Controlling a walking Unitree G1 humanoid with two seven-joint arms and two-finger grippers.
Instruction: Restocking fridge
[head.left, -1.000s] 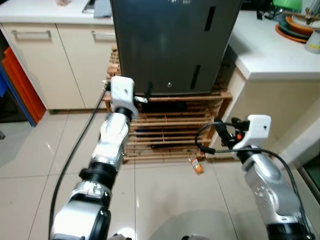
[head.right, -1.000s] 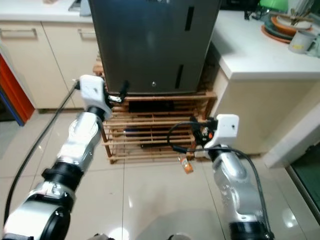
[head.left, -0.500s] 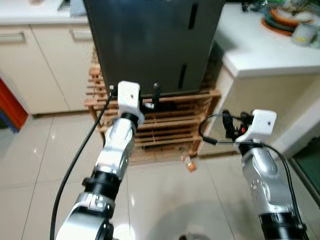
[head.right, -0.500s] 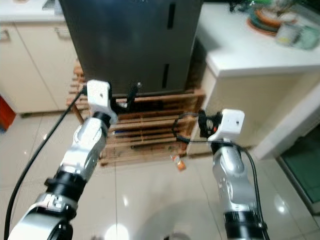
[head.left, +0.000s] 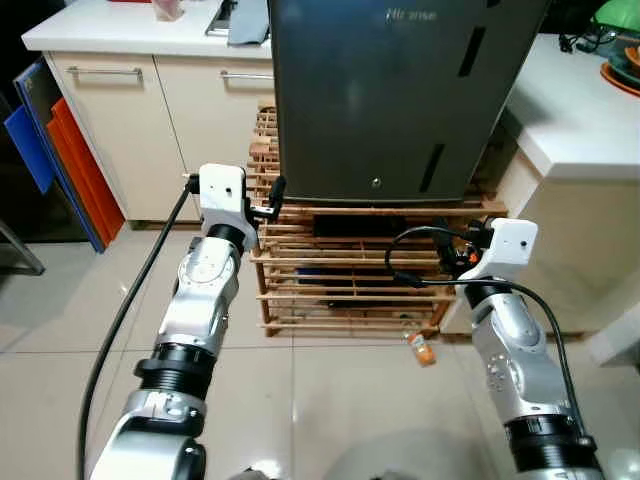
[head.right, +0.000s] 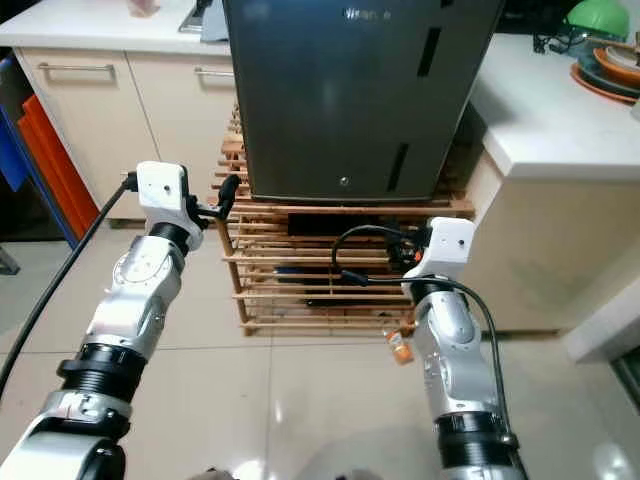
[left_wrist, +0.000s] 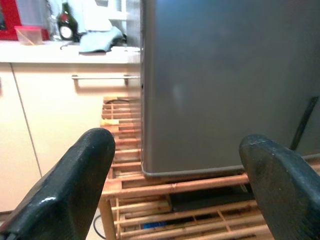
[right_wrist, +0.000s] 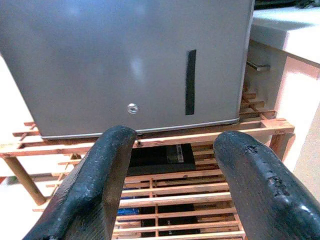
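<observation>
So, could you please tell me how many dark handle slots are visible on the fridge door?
2. The upper slot sits near the door's top right; the lower slot sits further down the same side, right of the small round lock. The door's top is cropped, so more may be hidden.

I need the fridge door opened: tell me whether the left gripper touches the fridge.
Apart. In the left wrist view the left gripper is open, with the fridge beyond its fingers.
</observation>
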